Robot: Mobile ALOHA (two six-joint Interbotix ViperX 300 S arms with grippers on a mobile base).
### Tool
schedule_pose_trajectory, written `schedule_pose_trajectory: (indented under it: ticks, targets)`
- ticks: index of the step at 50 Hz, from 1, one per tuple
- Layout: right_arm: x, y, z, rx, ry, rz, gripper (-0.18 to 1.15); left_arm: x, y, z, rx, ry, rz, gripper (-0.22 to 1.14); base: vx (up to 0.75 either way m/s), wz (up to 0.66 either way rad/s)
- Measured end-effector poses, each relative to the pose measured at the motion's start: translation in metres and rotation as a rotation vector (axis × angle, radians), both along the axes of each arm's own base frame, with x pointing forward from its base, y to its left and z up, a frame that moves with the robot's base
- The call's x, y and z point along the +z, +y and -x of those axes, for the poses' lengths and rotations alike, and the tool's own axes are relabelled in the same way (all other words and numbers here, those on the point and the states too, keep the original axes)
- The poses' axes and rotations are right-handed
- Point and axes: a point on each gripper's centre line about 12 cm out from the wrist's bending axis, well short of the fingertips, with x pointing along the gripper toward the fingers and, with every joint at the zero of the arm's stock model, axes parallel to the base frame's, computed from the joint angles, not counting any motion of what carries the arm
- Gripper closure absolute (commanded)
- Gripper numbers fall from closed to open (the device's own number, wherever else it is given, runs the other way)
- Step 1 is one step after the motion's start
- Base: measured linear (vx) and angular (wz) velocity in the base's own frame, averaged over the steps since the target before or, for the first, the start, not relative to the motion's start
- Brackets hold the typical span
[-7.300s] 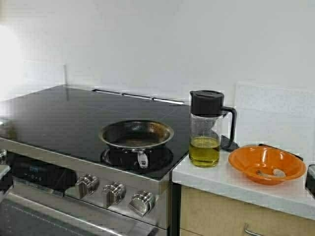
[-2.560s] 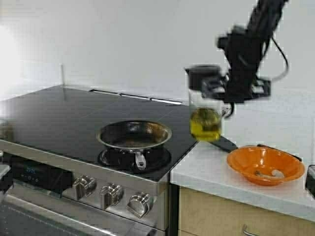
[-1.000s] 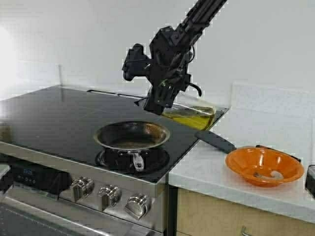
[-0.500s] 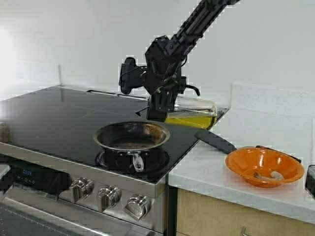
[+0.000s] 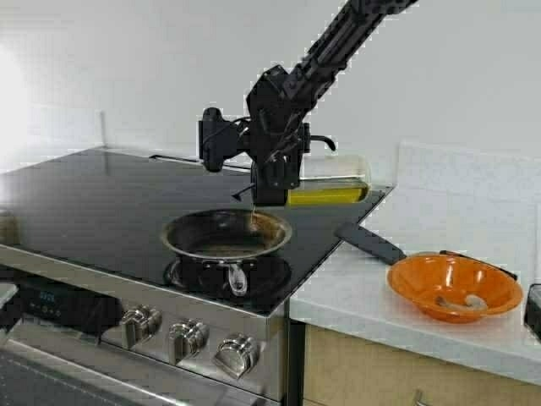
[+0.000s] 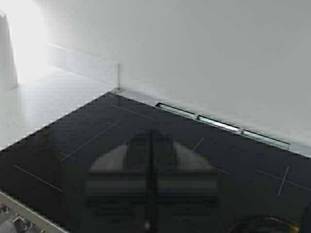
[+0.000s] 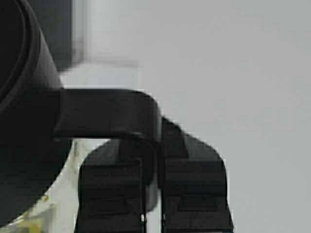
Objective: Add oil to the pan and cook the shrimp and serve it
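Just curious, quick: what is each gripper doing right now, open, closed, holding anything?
Right gripper: closed on the oil jug, tipped on its side over the pan.
Left gripper: closed, holding nothing, above the stovetop.

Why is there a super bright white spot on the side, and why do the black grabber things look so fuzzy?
High view: strong light washes out the wall at the far left. Left wrist view: the same glare sits over the counter corner, and the left gripper is too close to the lens, so it blurs. Right wrist view: the right gripper and jug handle blur too.
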Motion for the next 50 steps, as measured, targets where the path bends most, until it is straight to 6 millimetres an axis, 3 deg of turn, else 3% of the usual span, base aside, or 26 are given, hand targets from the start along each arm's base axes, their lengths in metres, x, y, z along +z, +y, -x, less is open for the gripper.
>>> schedule_pose_trajectory:
  ticks: [18, 31, 40, 50]
  targets:
    - [-0.003, 0.003, 0.000, 0.033, -0.014, 0.042, 0.90, 0.000, 0.000, 0.000, 0.000, 0.000, 0.000, 0.89, 0.00, 0.00]
    - [0.002, 0.004, -0.003, -0.011, -0.019, -0.062, 0.90, 0.000, 0.000, 0.000, 0.000, 0.000, 0.000, 0.89, 0.00, 0.00]
    - [0.000, -0.004, -0.001, -0.163, -0.028, -0.420, 0.90, 0.000, 0.000, 0.000, 0.000, 0.002, 0.000, 0.89, 0.00, 0.00]
    - [0.030, -0.019, 0.018, -0.279, -0.122, -0.931, 0.90, 0.000, 0.000, 0.000, 0.000, 0.003, 0.002, 0.89, 0.00, 0.00]
